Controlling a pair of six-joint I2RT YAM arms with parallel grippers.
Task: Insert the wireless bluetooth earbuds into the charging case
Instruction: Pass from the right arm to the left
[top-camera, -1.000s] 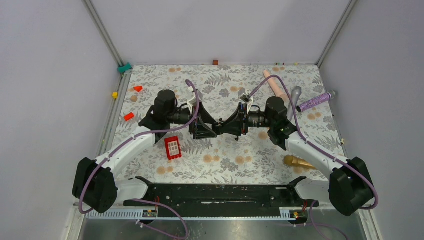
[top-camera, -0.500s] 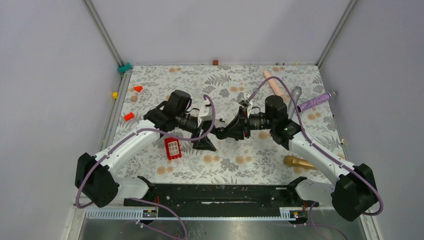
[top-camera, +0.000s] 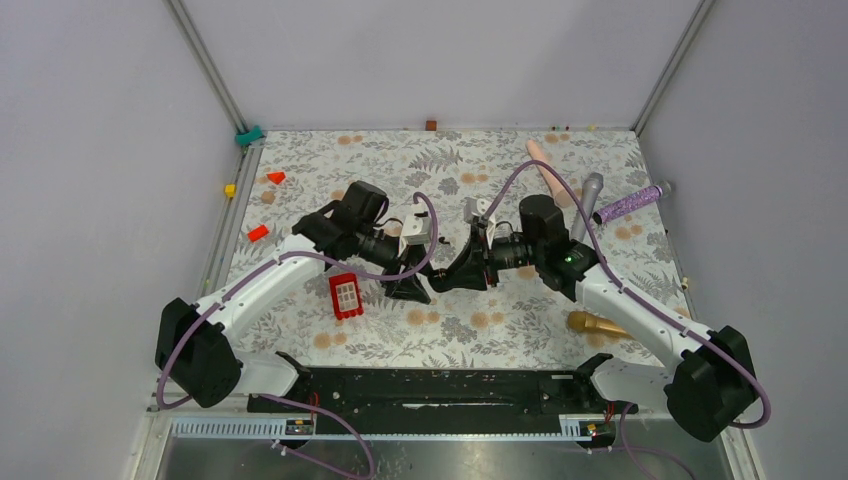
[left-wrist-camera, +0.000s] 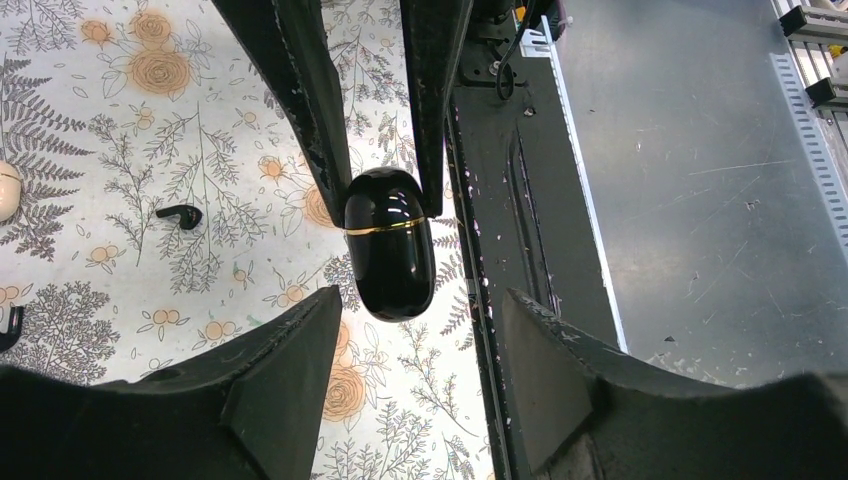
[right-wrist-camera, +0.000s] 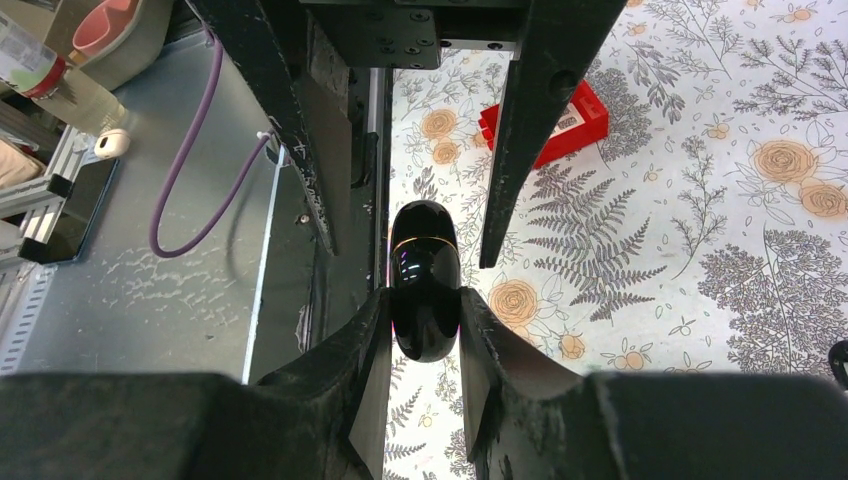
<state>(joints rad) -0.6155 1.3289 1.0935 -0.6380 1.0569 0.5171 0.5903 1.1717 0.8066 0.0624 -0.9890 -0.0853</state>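
**Two robot grippers meeting over a flowered table, one gripping a black charging case**

The right gripper (right-wrist-camera: 424, 305) is pinching the charging case (right-wrist-camera: 424, 275), a glossy black capsule with a thin gold line around it. Its two fingers are pressing on the case's sides near one end and holding it above the table. The left gripper (left-wrist-camera: 418, 305) is facing it head-on with its jaws spread wide. Its fingertips are sitting on either side of the case's free end, with a gap showing on both sides. In the overhead view the two grippers are meeting tip to tip near the middle of the table, and the case is visible between them.

One of the wireless bluetooth earbuds (left-wrist-camera: 180, 215) is lying on the flowered table cover (left-wrist-camera: 100, 120), apart from the case and on the side away from the black base rail (left-wrist-camera: 510, 200). A second small dark shape is showing at the edge of the left wrist view, too cut off to identify. A red block (top-camera: 345, 296) is resting on the cover near the left gripper.
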